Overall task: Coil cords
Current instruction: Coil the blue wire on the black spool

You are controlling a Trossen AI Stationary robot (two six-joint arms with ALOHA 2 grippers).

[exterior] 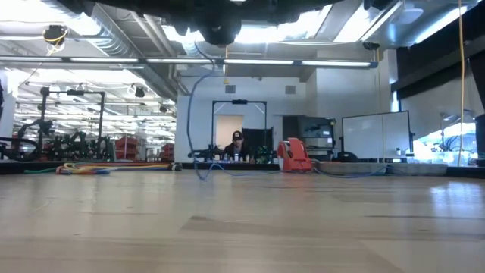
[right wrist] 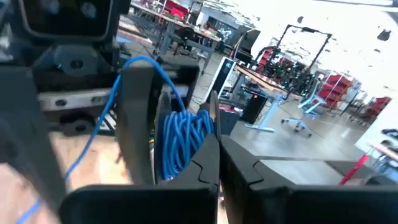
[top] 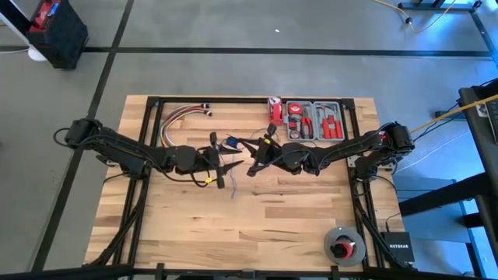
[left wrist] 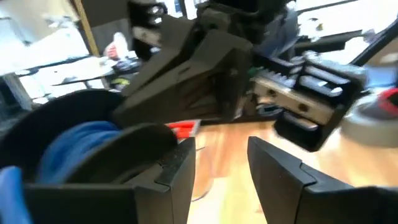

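Note:
A black spool (right wrist: 140, 118) wound with blue cord (right wrist: 183, 140) hangs above the table's middle (top: 232, 144). My right gripper (right wrist: 219, 163) is shut at the spool's flange. My left gripper (left wrist: 221, 171) faces it from the table's left, open, with nothing between its fingers; the spool (left wrist: 81, 146) stands close beside one of them. From the spool a thin free length of cord (exterior: 198, 144) drops in a slack loop, and its lower end (top: 232, 188) lies on the wood. My right gripper pinches the edge of the spool's near flange (right wrist: 212, 127) between its two fingertips, coming in level from the table's right. The spool is lifted clear of the table, with cord trailing slack off its top (right wrist: 109, 102). Whether my left gripper's finger (left wrist: 177, 165) touches the spool, I cannot tell.
A grey tray of red-handled tools (top: 313, 120) stands at the far edge, with a bundle of coloured wires (top: 180, 118) at the far left. A round grey and red reel (top: 344, 245) sits near the right front corner. A person (exterior: 237, 144) sits far behind the table.

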